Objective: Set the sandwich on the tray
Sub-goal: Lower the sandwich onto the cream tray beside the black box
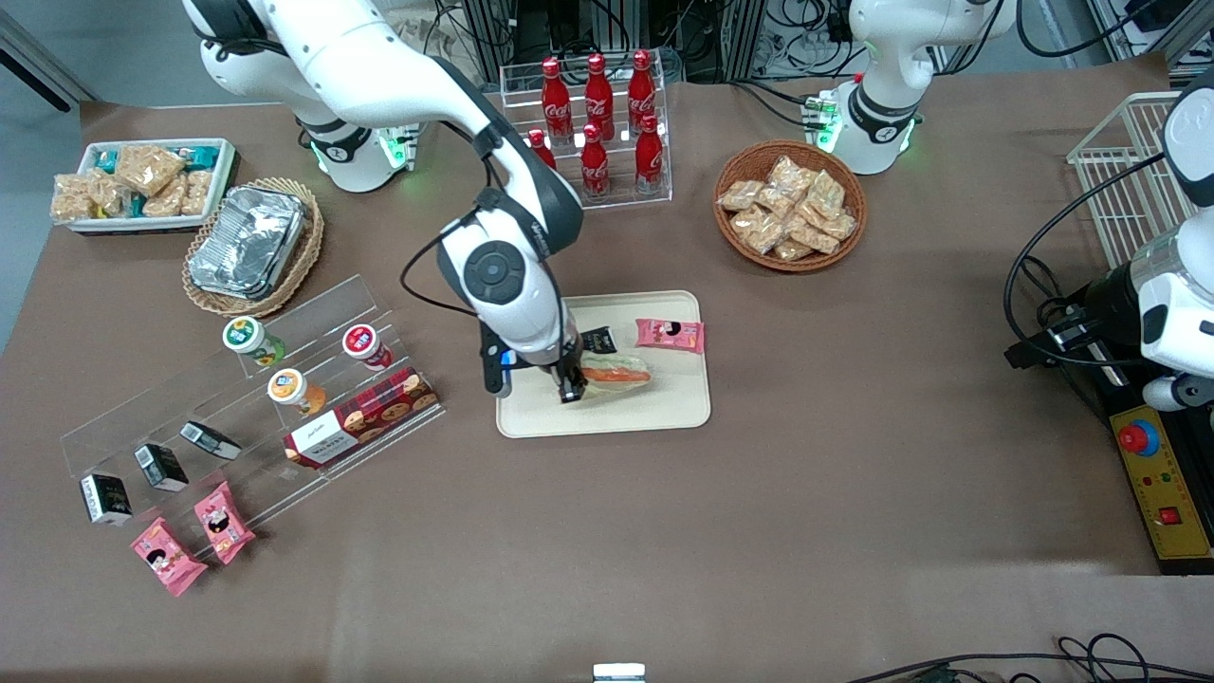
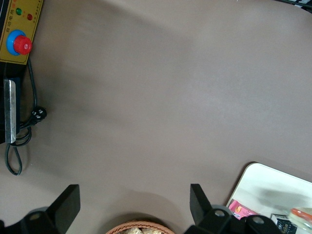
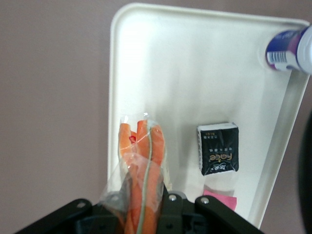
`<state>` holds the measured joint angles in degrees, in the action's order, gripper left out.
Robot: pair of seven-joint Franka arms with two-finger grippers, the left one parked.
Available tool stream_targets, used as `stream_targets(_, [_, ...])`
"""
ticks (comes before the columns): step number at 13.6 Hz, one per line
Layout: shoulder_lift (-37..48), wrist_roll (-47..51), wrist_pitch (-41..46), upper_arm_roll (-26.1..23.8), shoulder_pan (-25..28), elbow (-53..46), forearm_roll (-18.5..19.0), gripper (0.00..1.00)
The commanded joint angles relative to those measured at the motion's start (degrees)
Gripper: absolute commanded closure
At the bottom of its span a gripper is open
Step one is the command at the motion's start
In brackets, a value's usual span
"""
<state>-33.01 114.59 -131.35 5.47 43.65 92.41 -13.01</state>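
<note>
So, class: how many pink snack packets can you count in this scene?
3. One pink packet lies on the tray, farther from the camera than the sandwich at the gripper. Two more lie on the table by the clear display steps.

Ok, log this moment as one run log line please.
task: sandwich to tray | claw: well above tray, around sandwich end | sandwich: held above tray that has black packet, pink packet | release: not confirmed

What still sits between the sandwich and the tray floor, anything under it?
Nothing visible does. The gripper has the sandwich over the tray, well above bare tray floor. The black packet and pink packet lie on the tray, farther from the front camera, not under it.
</note>
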Motion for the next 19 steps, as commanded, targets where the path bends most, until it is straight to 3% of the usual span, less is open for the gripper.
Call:
stream_targets(1, [-2.7,2.0,-1.2,0.9,1.4,-1.6,1.2,1.00])
stream_targets(4, [-4.4,2.4,-1.4,0.8,1.8,-1.4,4.5,1.00])
stream_targets(13, [-8.7,3.1,-6.7,0.9,1.5,-1.5,4.2,0.99])
stream_targets(14, [-8.7,3.3,-6.7,0.9,1.3,-1.5,4.2,0.40])
stream_targets(15, [-8.7,3.3,-6.7,0.9,1.3,-1.5,4.4,0.04])
stream_targets(19, [-7.2,2.6,-5.8,0.9,0.5,-2.5,6.2,0.02])
